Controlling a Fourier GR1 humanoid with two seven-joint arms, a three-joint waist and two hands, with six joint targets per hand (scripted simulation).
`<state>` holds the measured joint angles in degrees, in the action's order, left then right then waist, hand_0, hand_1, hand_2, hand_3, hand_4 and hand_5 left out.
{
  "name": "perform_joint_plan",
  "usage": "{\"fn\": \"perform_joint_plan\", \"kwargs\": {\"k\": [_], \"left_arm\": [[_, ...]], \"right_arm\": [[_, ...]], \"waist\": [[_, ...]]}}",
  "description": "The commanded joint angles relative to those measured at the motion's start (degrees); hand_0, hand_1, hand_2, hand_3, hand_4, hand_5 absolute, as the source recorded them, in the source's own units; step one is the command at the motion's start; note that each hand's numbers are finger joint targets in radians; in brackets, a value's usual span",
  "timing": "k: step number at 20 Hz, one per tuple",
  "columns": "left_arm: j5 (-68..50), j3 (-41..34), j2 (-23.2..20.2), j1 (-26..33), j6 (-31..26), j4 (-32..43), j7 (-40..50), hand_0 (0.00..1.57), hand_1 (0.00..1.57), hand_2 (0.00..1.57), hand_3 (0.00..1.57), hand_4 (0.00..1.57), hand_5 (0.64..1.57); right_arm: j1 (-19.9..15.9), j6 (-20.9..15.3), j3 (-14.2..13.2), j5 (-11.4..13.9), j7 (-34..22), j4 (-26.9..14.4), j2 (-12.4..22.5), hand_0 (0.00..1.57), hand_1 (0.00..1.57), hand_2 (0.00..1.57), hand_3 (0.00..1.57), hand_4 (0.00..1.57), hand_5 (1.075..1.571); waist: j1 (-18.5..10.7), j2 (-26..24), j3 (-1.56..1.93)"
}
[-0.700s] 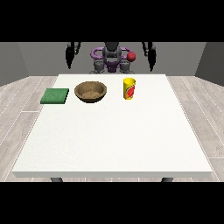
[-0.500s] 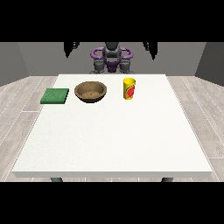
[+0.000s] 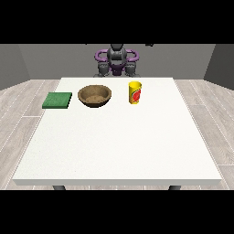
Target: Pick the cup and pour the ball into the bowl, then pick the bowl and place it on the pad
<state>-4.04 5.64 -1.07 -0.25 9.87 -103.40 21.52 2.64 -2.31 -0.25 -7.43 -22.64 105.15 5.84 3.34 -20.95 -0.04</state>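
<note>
Arms: 0.7 s earlier both hung beside the torso of the grey-and-purple humanoid robot [image 3: 117, 61], dark forearms pointing down at either side; 0.5 s earlier they were lifted higher and spread outward; by now they had risen past the upper edge of the scene, with only small dark traces near that edge.
Robot hand at the view's left: it rose out of sight.
Robot hand at the view's right: it also rose out of sight.
Red spot: one showed by the robot's chest, towards the view's right, 0.7 s earlier; it was gone afterwards.
</note>
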Motion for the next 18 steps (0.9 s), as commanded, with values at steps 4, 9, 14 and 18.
{"fn": "perform_joint_plan", "kwargs": {"k": [4,9,14,18], "left_arm": [[3.2,3.7,1.0,-3.9,4.6,-4.4,-0.5,0.0,0.0,0.0,0.0,0.56,1.555],[4.5,-0.5,0.6,-14.0,4.4,3.3,-8.6,0.0,0.0,0.0,0.0,0.59,1.55],[5.0,-1.9,-0.7,-13.3,2.7,8.5,-21.7,0.0,0.0,0.0,0.0,0.57,1.52],[4.2,-4.8,-1.3,-14.6,1.3,15.9,-31.4,0.0,0.0,0.0,0.0,0.53,1.491]], "right_arm": [[-0.2,-2.7,1.6,1.6,-2.2,11.5,-1.7,0.0,0.0,0.0,0.0,0.76,1.548],[-7.3,-1.2,0.4,0.9,5.7,6.4,-2.2,0.0,0.0,0.0,0.0,0.72,1.546],[-7.0,1.6,-2.4,-0.3,16.5,0.8,-2.2,0.0,0.0,0.0,0.0,0.7,1.545],[-9.1,5.4,-5.2,-3.2,21.6,-1.2,-0.3,0.0,0.0,0.0,0.0,0.69,1.551]], "waist": [[1.1,9.5,0.04],[2.0,21.7,0.03],[1.4,30.4,0.04],[2.9,35.6,0.03]]}}
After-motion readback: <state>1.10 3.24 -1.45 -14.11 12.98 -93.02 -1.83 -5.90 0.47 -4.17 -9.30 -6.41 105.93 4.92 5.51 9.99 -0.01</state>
